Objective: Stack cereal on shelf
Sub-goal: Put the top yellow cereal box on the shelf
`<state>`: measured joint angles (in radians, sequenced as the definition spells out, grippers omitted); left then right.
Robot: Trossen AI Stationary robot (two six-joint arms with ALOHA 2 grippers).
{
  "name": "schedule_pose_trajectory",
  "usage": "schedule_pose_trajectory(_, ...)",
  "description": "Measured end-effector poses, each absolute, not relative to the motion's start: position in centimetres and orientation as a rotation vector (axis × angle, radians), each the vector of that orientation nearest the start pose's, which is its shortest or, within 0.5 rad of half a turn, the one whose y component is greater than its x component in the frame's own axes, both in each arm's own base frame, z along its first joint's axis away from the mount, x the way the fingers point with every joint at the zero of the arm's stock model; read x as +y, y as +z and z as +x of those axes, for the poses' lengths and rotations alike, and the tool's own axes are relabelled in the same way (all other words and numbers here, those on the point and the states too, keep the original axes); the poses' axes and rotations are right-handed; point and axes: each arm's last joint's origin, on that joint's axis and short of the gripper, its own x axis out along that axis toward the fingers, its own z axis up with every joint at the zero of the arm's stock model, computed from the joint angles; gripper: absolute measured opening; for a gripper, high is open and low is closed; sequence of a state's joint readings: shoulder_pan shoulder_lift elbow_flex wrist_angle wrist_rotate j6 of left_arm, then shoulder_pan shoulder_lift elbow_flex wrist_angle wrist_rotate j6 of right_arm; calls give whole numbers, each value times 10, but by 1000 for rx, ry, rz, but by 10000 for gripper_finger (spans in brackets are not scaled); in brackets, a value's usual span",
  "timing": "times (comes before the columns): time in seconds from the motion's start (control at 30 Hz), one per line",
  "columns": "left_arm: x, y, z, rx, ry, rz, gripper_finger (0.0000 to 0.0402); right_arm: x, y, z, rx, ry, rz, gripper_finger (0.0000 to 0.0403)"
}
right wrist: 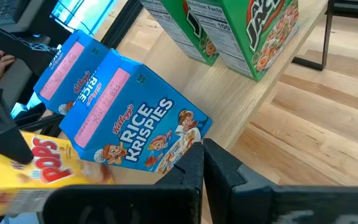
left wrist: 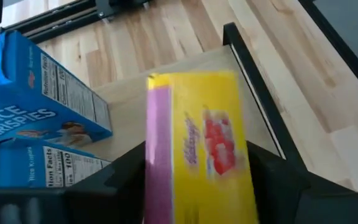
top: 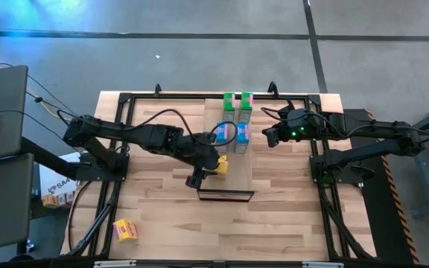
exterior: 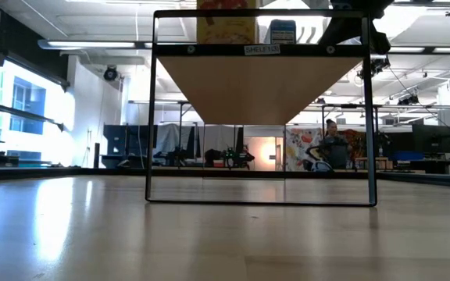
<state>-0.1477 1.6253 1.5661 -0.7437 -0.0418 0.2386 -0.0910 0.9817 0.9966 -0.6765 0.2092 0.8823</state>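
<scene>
Four boxes on shelf [top: 238, 160]: two green [top: 237, 108], two blue [top: 234, 137]. Left gripper [top: 208, 170] grips fifth, yellow box [top: 221, 164], over shelf beside blues. Right gripper [top: 272, 135] closed, empty, near blues. Sixth box [top: 126, 230] left on table [top: 289, 223].

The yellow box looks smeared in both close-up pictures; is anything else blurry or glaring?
Left wrist view: the yellow box in the left tool is blurred, the blue boxes sharper. Right wrist view: it smears at the edge. Low view: window glare washes the table.
</scene>
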Motion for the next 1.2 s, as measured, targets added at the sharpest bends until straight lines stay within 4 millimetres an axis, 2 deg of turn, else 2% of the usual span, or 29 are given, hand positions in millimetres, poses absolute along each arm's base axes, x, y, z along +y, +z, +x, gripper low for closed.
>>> schedule_pose_trajectory(0.4, -46, 345, 345, 781, -191, 292, 263, -24, 328, 192, 485, -568, 811, 0)
schedule_pose_trajectory(0.8, -44, 380, 316, 672, -170, 259, 271, -24, 328, 192, 484, -568, 812, 0)
schedule_pose_trajectory(0.93, -47, 396, 299, 631, -107, 111, 265, -24, 328, 192, 485, -567, 810, 0)
schedule_pose_trajectory(1.0, -53, 397, 292, 609, -47, 18, 243, -24, 328, 192, 485, -567, 808, 0)
schedule_pose_trajectory(1.07, -62, 389, 284, 587, 31, -48, 199, -24, 328, 192, 486, -566, 804, 0)
schedule_pose_trajectory(1.2, -87, 358, 271, 491, 91, -292, 52, -24, 328, 192, 489, -565, 790, 0)
